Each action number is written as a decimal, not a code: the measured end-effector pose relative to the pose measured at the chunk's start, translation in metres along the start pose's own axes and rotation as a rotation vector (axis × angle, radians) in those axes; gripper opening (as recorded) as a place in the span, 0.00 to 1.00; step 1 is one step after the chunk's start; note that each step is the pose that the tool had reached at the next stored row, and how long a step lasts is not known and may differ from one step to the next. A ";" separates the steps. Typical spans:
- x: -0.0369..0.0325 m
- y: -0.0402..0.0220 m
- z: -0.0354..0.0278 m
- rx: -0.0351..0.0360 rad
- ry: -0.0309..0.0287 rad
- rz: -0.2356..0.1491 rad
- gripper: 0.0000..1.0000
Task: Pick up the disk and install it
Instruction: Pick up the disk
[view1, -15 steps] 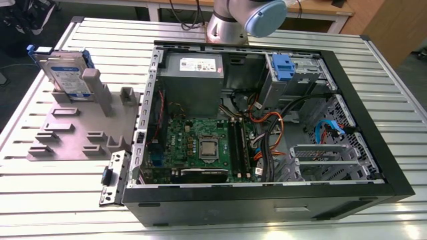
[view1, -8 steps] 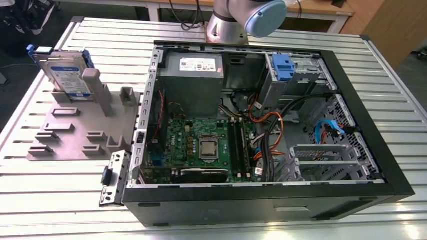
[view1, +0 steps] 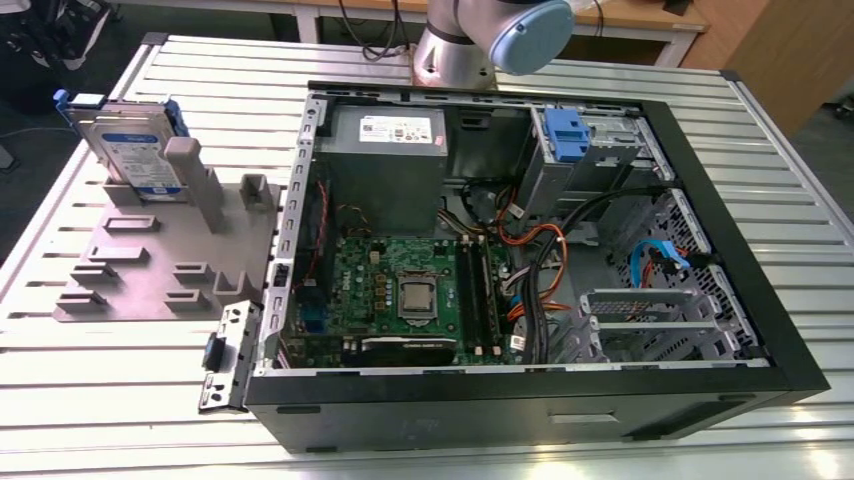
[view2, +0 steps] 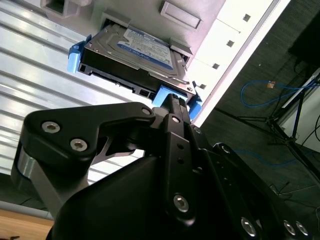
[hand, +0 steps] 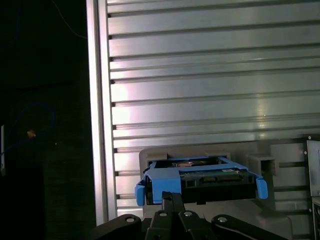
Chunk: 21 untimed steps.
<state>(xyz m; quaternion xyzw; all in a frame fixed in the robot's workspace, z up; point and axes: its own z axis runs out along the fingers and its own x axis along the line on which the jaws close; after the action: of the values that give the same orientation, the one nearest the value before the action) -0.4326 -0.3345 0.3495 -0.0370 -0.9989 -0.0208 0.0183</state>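
The fingers (view2: 175, 116) are pressed together with nothing between them, their tips close to the blue frame of the disk (view2: 145, 50). The disk stands on edge in a grey holder (view1: 134, 282) on the ribbed tabletop (view1: 107, 405), beside the open computer case (view1: 534, 398).

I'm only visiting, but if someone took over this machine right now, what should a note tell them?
Gripper: the end effector is shut, holds nothing, and points at the disk without touching it.
Things: the disk stands upright in the grey stand, beside the open computer case.
Done: nothing yet.
Left: picking up the disk and installing it.
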 end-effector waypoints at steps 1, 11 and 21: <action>0.0000 0.0000 0.0000 0.0002 0.0001 -0.004 0.11; 0.0000 0.0000 0.0000 0.0044 0.0046 -0.114 0.11; 0.0000 0.0000 0.0000 0.0074 0.0077 -0.191 0.11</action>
<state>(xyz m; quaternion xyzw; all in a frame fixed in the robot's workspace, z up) -0.4326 -0.3345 0.3495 0.0587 -0.9979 -0.0190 0.0202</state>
